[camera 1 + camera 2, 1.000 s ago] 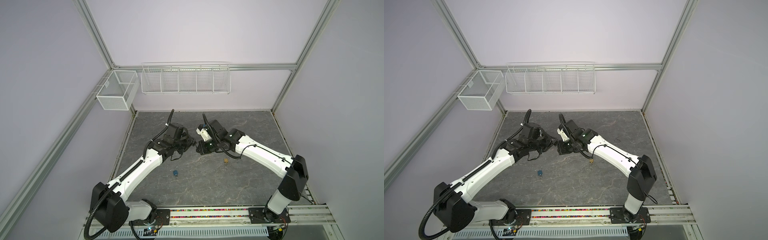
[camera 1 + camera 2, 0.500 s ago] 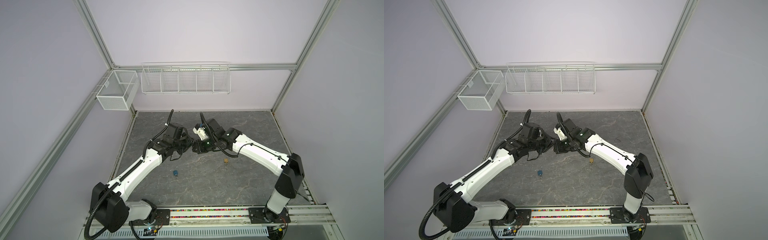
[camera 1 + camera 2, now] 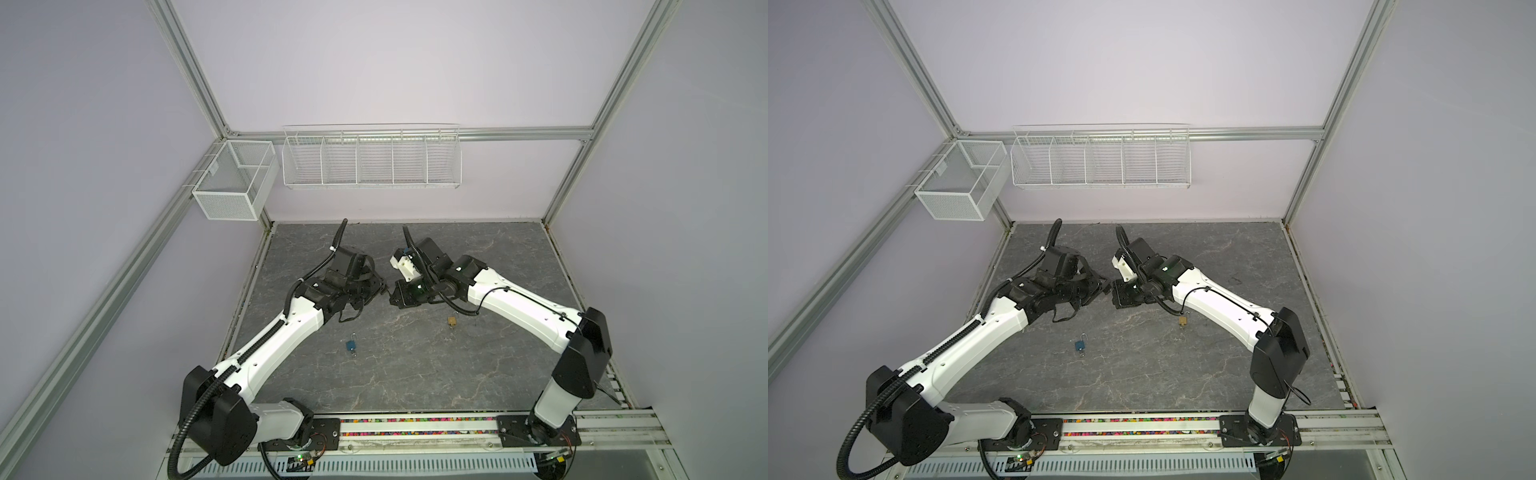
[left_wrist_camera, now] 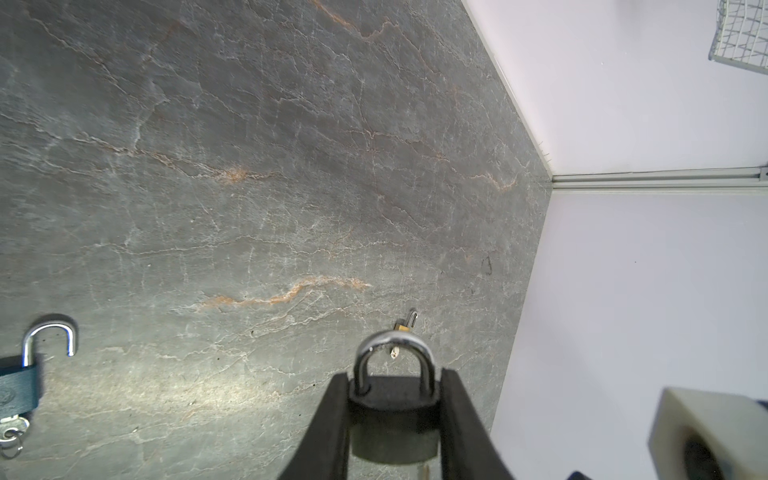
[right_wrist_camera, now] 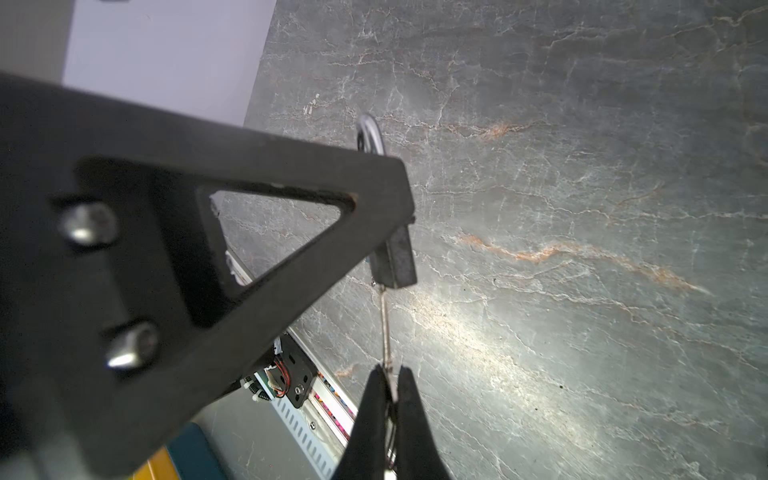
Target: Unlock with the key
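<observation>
**Two grippers tip to tip, key at padlock**

Both top views: left gripper (image 3: 379,289) and right gripper (image 3: 393,297) meet above the table (image 3: 415,374).
Left wrist: black padlock (image 4: 392,419) clamped by its body between the left fingers (image 4: 332,415), shackle closed, jutting past the tips.
Right wrist: right fingers (image 5: 370,415) pinched tight on the key (image 5: 386,328), its blade reaching the padlock's bottom face.

Lilac walls (image 3: 374,62); veined grey stone floor (image 3: 415,374)

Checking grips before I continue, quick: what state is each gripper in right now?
Left gripper: closed, holding the black padlock.
Right gripper: closed, holding the key.
</observation>
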You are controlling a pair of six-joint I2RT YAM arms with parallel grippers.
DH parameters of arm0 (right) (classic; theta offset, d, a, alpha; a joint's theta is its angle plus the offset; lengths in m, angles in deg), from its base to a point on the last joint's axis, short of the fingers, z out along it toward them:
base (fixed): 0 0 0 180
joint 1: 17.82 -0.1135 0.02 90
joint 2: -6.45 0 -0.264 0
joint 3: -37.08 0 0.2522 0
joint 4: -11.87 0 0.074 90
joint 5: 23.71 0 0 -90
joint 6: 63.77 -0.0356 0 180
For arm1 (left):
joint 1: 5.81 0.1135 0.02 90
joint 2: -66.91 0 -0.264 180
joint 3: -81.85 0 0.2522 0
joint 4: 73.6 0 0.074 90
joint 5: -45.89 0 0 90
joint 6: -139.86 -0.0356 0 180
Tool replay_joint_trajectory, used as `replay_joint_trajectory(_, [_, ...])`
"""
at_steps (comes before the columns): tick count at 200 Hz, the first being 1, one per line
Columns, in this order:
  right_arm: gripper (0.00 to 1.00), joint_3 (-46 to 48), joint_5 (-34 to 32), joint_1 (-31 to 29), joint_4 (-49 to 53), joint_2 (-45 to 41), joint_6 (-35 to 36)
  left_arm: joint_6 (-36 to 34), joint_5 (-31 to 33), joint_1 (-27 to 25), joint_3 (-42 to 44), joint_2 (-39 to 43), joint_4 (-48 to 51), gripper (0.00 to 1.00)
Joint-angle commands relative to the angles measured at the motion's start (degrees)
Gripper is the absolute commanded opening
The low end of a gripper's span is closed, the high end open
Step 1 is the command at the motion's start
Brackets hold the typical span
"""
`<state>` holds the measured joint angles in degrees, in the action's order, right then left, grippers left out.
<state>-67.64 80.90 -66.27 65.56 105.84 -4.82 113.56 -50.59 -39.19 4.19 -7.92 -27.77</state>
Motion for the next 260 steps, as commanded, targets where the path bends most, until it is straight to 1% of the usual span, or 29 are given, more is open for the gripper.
replay_joint_trajectory(1, [0.06, -0.63, -0.43, 0.63, 1.65, 0.76, 0.80, -1.12, 1.57, 0.34, -2.45, 1.88, 0.62, 0.00])
replay_joint_trajectory(55, [0.06, 0.56, -0.09, 0.31, 1.65, 0.75, 1.06, 0.01, 0.59, 0.34, -2.81, 1.48, -0.87, 0.00])
replay_joint_trajectory(79, [0.06, 0.21, -0.02, 0.29, 1.86, 1.14, 1.43, -0.17, 1.82, 0.52, -3.07, 1.77, 0.19, 0.00])
replay_joint_trajectory(142, [0.06, -1.85, -0.88, 0.37, 0.69, 2.23, 1.19, 2.23, -1.69, 0.48, -0.78, 1.94, -3.54, 0.00])
replay_joint_trajectory(219, [0.06, -2.21, -2.35, 0.36, 0.93, 0.66, 0.73, 1.20, 0.17, 0.43, -0.88, 2.05, -1.62, 0.00])
replay_joint_trajectory(260, [0.06, -2.91, -1.88, 0.38, 1.14, 0.55, 0.90, 1.00, 0.73, 0.43, -0.79, 1.99, -1.40, 0.00])
